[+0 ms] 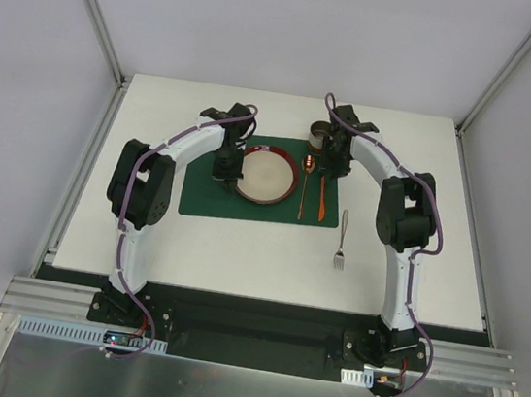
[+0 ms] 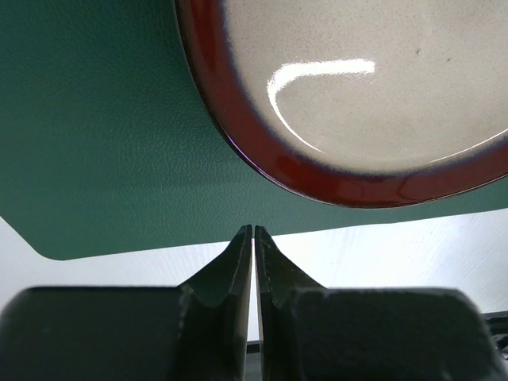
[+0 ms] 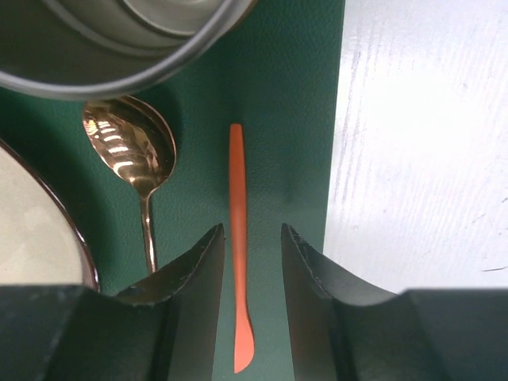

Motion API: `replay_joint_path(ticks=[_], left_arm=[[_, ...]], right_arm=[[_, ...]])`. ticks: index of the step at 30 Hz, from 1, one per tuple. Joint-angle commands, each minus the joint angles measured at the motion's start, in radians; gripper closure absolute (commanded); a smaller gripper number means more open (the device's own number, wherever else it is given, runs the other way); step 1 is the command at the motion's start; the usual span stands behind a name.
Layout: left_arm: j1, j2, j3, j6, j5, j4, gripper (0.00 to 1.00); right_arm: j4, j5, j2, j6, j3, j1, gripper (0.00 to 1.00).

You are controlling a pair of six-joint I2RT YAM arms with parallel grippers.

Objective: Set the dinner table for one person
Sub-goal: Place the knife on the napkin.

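White tabletop (image 1: 239, 254): carries every item listed.
Green placemat (image 1: 202, 200): centred, nearer the far edge.
On the placemat: red-rimmed plate (image 1: 267, 174), copper spoon (image 1: 304, 189), orange knife (image 1: 321, 198), and a metal cup (image 1: 320, 135) at its far right corner.
Fork (image 1: 341, 243): on bare tabletop, just right of the placemat.
Left hand (image 2: 253, 234): closed tight and empty, over the placemat's edge beside the plate.
Right hand (image 3: 252, 230): partly open, with a finger on either side of the knife, gripping nothing.

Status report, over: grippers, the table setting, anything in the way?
Left gripper shut beside plate. Right gripper open over orange knife on placemat. Fork lies off placemat, on dinner table. Nothing blocking it.
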Motion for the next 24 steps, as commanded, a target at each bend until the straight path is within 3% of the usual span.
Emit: replay_joint_path(ticks=[1,10,15,24], left_arm=[[0.002,-0.028,0.000,0.020,0.006,-0.016,0.96],[0.002,-0.042,-0.004,0.011,0.017,-0.016,0.96],[0.002,-0.045,-0.003,0.010,0.023,-0.016,0.96],[0.001,-0.040,-0.003,-0.001,0.038,-0.013,0.96]], right_arm=[[-0.041,0.041,-0.094,-0.061,0.003,0.001,0.62],[-0.074,0.173,-0.156,-0.268,-0.032,0.028,0.59],[-0.084,0.393,-0.151,-0.406,-0.053,0.110,0.59],[0.067,0.527,-0.281,-0.342,-0.263,0.157,0.60]])
